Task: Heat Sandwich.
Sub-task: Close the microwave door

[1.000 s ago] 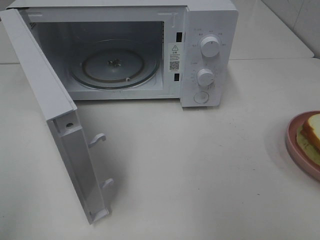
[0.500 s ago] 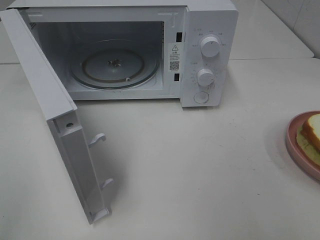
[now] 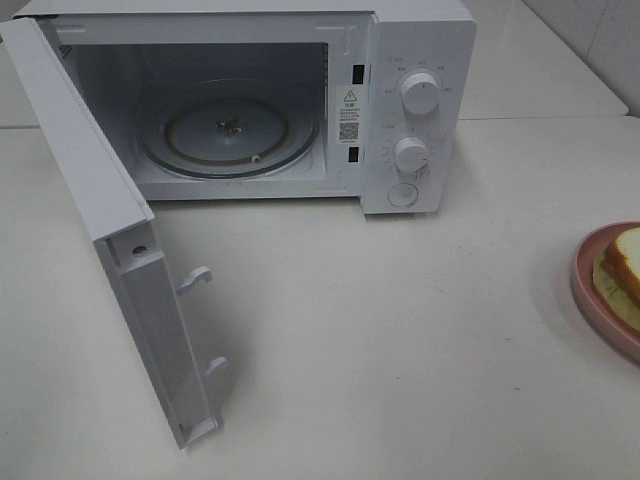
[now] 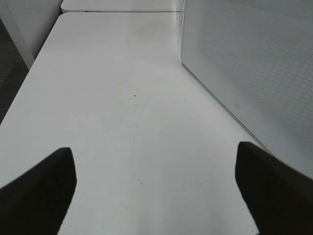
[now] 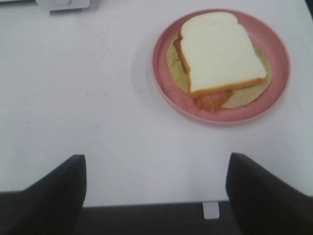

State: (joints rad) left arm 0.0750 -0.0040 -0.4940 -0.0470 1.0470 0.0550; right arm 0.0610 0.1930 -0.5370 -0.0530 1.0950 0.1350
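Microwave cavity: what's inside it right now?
Only the round glass turntable lies inside the open microwave, with nothing on it. The sandwich is on its pink plate outside. The cavity's left wall is hidden by the door.

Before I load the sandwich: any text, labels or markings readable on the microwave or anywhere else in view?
Nothing can be quoted; all print is too small or blurred.
Warning sticker inside the microwave: triangle sign over lines of print, unreadable.
QR code below it: pattern only.
Marks around the upper knob and lower knob: unreadable.
Sandwich, plate and table: no text.
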